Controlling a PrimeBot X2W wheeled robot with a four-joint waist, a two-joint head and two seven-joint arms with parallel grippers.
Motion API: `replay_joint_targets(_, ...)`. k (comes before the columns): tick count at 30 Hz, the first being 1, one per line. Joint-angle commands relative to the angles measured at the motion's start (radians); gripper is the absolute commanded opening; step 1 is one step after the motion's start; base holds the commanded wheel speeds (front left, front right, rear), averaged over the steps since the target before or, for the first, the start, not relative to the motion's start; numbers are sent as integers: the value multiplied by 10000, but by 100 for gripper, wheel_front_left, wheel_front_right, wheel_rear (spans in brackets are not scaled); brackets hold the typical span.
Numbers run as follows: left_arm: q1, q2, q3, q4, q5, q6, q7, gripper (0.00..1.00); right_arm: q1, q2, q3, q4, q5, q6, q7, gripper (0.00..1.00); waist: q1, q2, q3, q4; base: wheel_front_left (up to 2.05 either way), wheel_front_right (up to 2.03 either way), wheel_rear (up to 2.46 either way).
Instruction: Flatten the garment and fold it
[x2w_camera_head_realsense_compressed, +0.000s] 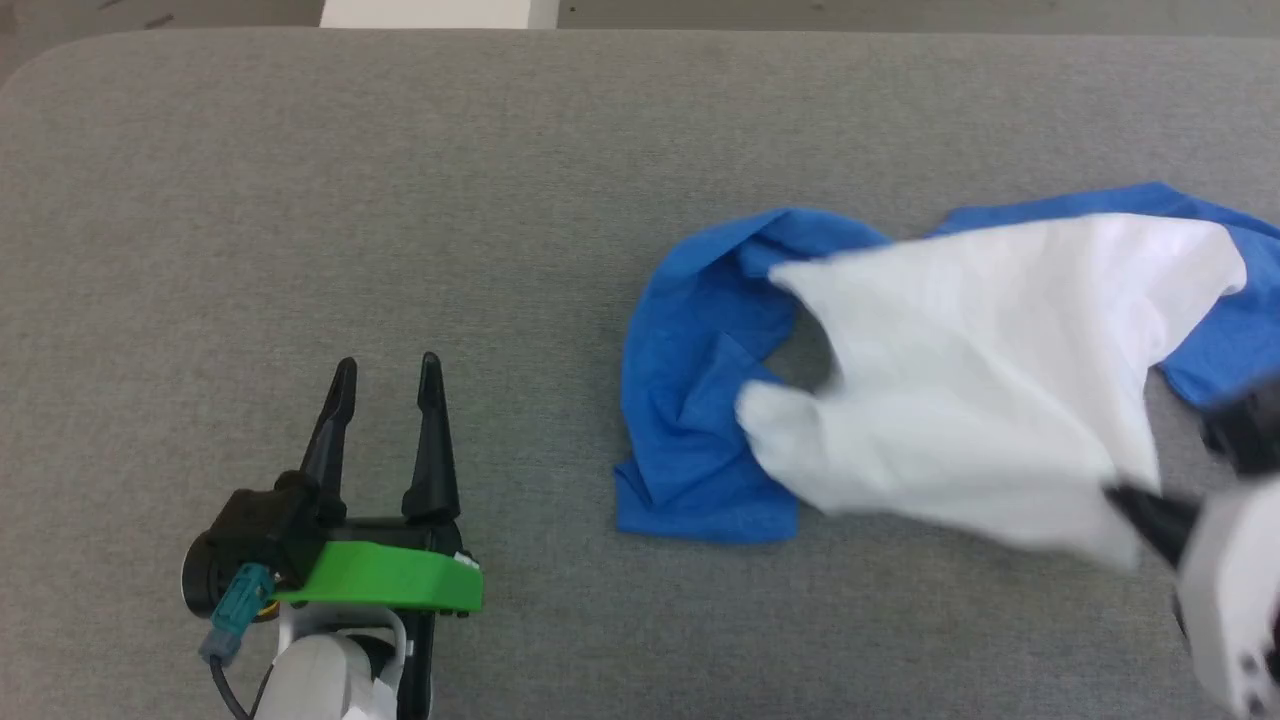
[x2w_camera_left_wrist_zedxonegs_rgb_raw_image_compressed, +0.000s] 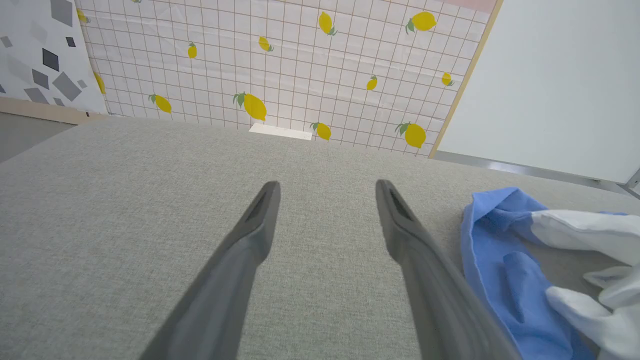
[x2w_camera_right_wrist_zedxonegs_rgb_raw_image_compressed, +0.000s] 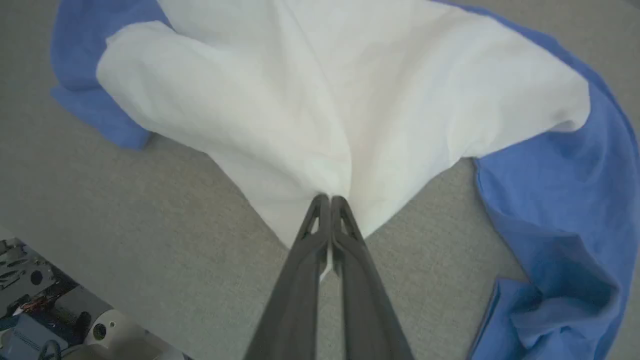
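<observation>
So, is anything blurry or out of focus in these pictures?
Head view: the garment and the right gripper are smeared, the left gripper crisp. Right wrist view: garment sharp, lighting even. Left wrist view: the near fingers look soft.

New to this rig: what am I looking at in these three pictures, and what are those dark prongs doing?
A two-armed robot. One picture looks down from its head; the other two look along each arm's two dark fingers. On the grey table lies a crumpled garment, white with blue parts. The left gripper is open, empty, beside the cloth without touching it. The right gripper is shut on a pinch of the garment's white fabric.
</observation>
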Motion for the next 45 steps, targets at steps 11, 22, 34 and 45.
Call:
replay_joint_targets(11,-33,-27,-63,227,96,-220,-38,100,2687,658,-170,507,-1115,-17,-452,3,0,0,337,7,0,0,0)
replay_joint_targets(22,235,49,152,307,188,-290,-38,100,1389,423,43,956,-337,-17,-990,100,0,0,-238,-725,0,0,0)
replay_joint_targets(34,-11,36,156,-367,303,-424,-38,100,894,3113,-2245,-1340,-1380,-17,-4097,100,0,0,262,-916,0,0,0)
replay_joint_targets(45,144,466,-538,-412,1005,-781,278,100,1020,5237,-1867,1648,-3288,-17,-9105,100,0,0,440,-811,0,0,0)
